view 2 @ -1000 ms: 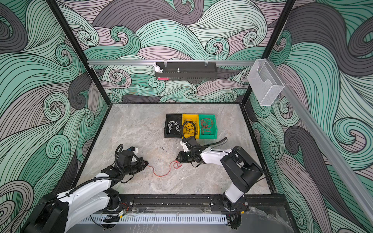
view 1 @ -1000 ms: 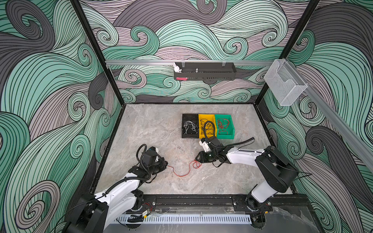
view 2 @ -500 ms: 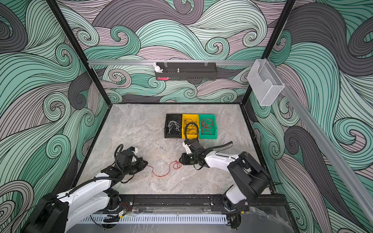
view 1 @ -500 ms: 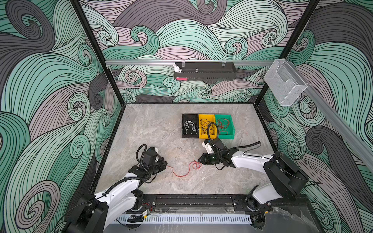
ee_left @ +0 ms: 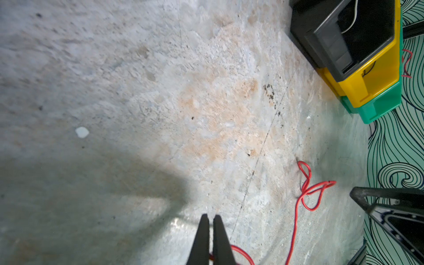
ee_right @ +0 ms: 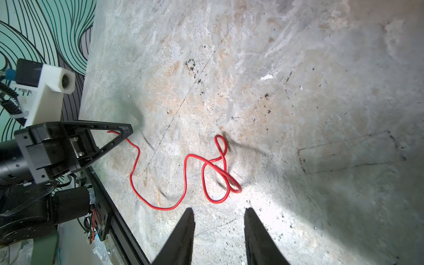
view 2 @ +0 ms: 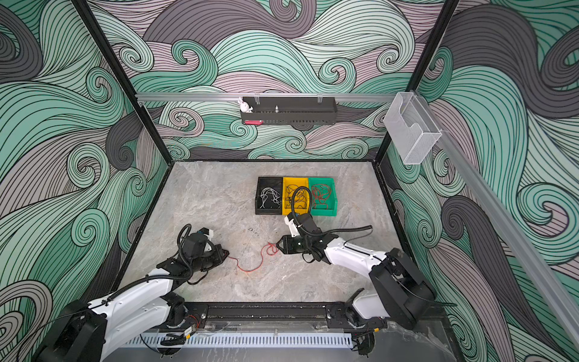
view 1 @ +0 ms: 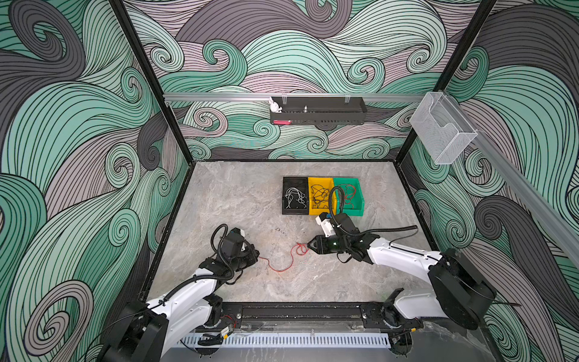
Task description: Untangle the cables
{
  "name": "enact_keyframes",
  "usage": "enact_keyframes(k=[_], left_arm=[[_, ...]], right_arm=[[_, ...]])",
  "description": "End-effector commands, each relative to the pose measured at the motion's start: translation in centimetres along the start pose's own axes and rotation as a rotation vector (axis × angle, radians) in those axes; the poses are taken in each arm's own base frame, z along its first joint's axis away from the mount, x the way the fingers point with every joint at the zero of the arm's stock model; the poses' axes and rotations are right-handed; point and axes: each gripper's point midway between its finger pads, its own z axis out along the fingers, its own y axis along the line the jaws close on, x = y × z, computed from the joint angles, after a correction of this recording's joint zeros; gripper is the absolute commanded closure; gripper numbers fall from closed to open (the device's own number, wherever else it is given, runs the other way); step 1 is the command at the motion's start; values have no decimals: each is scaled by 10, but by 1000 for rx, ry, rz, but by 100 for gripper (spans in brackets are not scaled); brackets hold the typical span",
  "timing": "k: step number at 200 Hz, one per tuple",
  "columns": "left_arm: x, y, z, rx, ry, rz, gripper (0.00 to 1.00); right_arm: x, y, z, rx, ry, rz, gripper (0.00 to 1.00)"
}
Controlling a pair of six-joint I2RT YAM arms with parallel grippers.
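Firmly, left fingers (ee_left: 202, 238) pinch the red cable (ee_right: 165, 208); right fingers (ee_right: 183, 234) stand apart nearby.

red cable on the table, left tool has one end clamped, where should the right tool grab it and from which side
Grip the looped tangle at the red cable's far end, coming in low from the right tool's own side with its jaws open. The left tool pins the other end, so pulling away from it there should draw the loops out.
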Motion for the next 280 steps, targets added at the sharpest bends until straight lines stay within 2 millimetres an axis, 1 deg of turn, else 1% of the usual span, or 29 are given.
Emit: enact_keyframes(k=[1, 18, 44, 70, 108, 130, 160, 176, 190, 208, 230, 280], left_arm=[[-3, -3, 0, -6, -5, -1, 100], [-3, -3, 1, -6, -2, -1, 100], [-2, -2, 2, -9, 0, -3, 100], [-2, -2, 1, -8, -1, -1, 100], [-1, -1, 0, -11, -4, 0, 100], [-1, 0, 1, -12, -2, 1, 100], [-1, -1, 1, -11, -3, 1, 100], [-1, 1, 0, -19, -4, -2, 100], [-2, 3, -1, -32, -8, -1, 100], [-2, 7, -3, -51, -18, -4, 100], [-4, 15, -5, -86, -38, -23, 100], [-6, 28, -9, -157, -63, -45, 100]], right_arm=[[15, -10, 9, 12, 44, -8, 62], [15, -12, 17, 4, 48, -6, 62], [5, -7, 26, -25, 27, -14, 63], [0, -7, 34, -27, 30, -30, 65], [-5, -6, 40, -39, 27, -37, 74], [-7, -8, 43, -35, 22, -42, 76], [-9, -10, 46, -37, 25, -37, 85], [-10, -10, 43, -34, 18, -38, 87], [-11, -17, 38, -5, 7, -35, 89], [-13, -29, 29, 37, -1, -21, 91], [-14, -43, 17, 72, -14, 8, 92], [-18, -68, -8, 162, -70, 52, 95]])
